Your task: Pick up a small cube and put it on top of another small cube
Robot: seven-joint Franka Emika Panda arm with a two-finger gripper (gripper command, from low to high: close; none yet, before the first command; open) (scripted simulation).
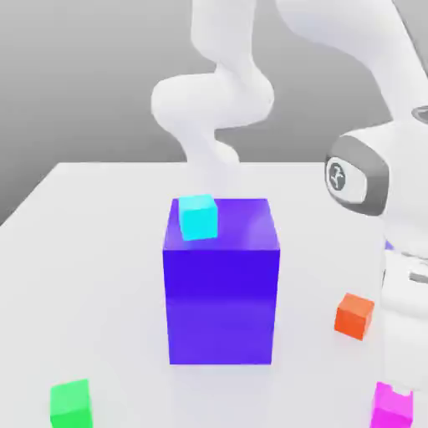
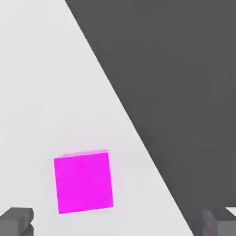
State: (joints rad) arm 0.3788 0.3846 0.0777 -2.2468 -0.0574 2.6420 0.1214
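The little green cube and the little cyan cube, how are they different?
The bright green cube sits low on the white table, while the shiny cyan cube sits up on the big blue-purple block. Green is green; cyan is light blue. Both are small, plain cubes.

Small cube (image 1: 198, 217) on big block (image 1: 221, 292) — others around.

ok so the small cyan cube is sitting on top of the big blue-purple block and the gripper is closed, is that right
Not quite: the gripper is open, its two fingers wide apart in the hand view. The small cyan cube is indeed on the big blue-purple block.
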